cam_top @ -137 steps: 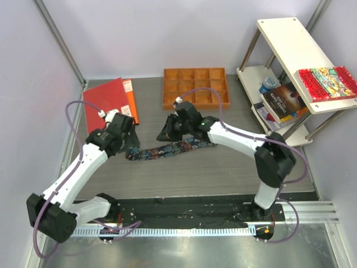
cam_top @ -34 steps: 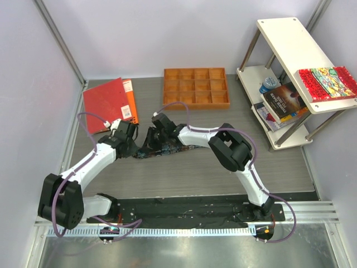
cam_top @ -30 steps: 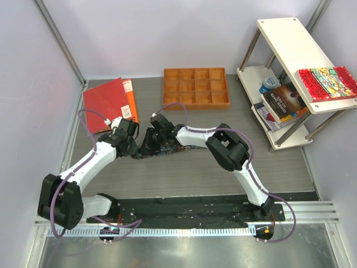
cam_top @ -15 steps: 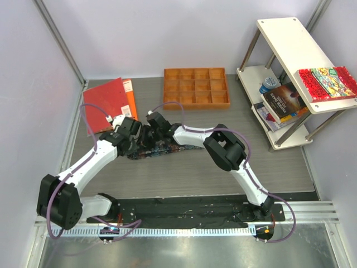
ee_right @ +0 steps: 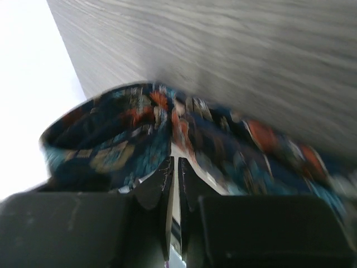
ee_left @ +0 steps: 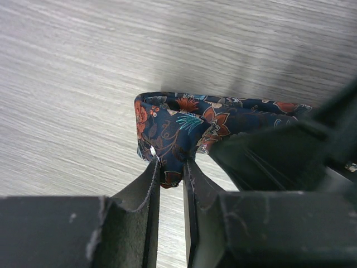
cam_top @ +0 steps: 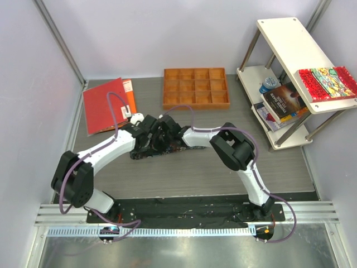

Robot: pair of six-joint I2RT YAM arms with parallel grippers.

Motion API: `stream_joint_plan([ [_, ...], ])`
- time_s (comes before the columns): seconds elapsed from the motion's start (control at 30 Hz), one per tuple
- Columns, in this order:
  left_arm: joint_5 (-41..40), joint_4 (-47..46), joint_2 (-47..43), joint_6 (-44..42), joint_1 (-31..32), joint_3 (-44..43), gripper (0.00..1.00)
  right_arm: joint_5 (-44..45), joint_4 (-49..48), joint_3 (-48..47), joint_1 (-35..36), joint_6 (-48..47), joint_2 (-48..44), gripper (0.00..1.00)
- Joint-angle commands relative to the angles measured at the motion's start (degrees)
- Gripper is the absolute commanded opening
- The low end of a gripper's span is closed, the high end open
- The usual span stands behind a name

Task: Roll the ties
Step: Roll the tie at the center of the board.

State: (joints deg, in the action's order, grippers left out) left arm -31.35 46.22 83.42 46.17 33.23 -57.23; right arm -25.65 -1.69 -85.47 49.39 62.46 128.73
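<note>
One patterned necktie (ee_left: 184, 120) is counted, along with two grippers, namely the left gripper (ee_left: 172, 167) and the right gripper (ee_right: 174, 167), one compartmented wooden tray (cam_top: 196, 105), one red folder (cam_top: 103, 103), one orange folder (cam_top: 130, 96), one white shelf unit (cam_top: 284, 39) and one red patterned book (cam_top: 326, 82).

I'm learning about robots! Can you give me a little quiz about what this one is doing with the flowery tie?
1. True or false: the left gripper is pinching the tie.
2. Pick one: the tie's background colour is A) dark navy, B) yellow, C) white.
3. Fill in the blank: the right gripper is shut on the ___.

Key: 1 true; 2 A; 3 tie.
</note>
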Motion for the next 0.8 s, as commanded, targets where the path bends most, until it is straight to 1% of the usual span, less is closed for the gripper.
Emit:
stream_joint_plan([
  [0.0,-6.4,3.0,3.2,1.7,3.0,-4.0,0.16,-1.2,-0.9,4.6,-2.6,-2.4,-10.8,0.14],
  [0.23,-10.0,5.1,9.1,3.0,6.1,-7.4,0.16,-0.8,0.2,16.1,-7.2,-4.4,-21.1,0.15],
  [0.37,-11.4,6.1,13.2,3.2,8.2,-9.8,0.18,0.2,1.1,20.9,-8.9,-5.2,-26.1,0.15],
  [0.53,-11.4,6.2,17.3,3.8,11.1,-12.7,0.34,1.1,3.1,26.0,-11.0,-5.8,-31.1,0.15],
  [0.57,-11.3,6.3,18.1,4.1,11.4,-13.3,0.39,1.3,3.5,26.5,-11.3,-5.9,-32.5,0.15],
  [0.6,-10.5,6.2,19.2,4.1,11.7,-14.0,0.41,1.5,3.7,27.4,-11.9,-5.9,-33.0,0.15],
  [0.73,-8.2,5.6,20.4,3.9,13.0,-15.7,0.56,2.0,5.8,28.2,-12.9,-6.9,-35.8,0.15],
  [0.77,-7.8,5.5,20.1,3.8,13.3,-16.0,0.58,2.2,6.2,28.1,-13.1,-7.1,-36.1,0.15],
])
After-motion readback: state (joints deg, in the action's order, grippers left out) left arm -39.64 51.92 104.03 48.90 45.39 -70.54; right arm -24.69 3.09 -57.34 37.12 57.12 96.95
